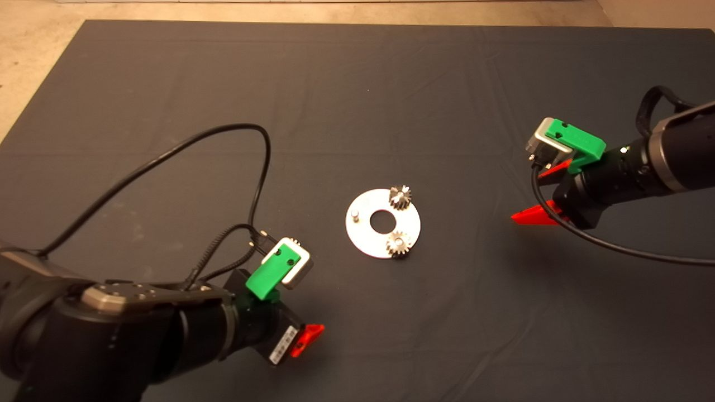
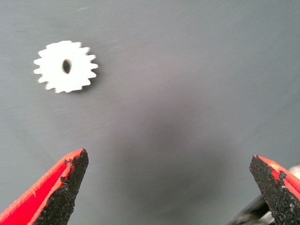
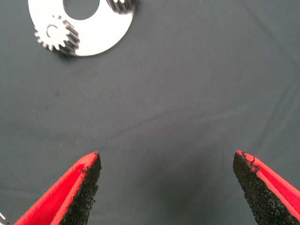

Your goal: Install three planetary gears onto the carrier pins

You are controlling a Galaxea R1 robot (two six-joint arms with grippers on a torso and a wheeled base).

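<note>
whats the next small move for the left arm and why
Probably move the open left gripper over the loose gear lying flat on the mat and lower to grasp it. Two gears already sit on the disc, one pin stands bare, and the right gripper hangs open, away from the disc.

A dark mat (image 1: 357,100) covers nearly the whole table, its cloth lying flat with a few faint creases running across it (one long fold line crosses from side to side, toward the far end). Beyond the mat's far edge and its far left corner, a strip of pale beige surface (image 1: 33,50) shows, mottled and a little worn.
</note>
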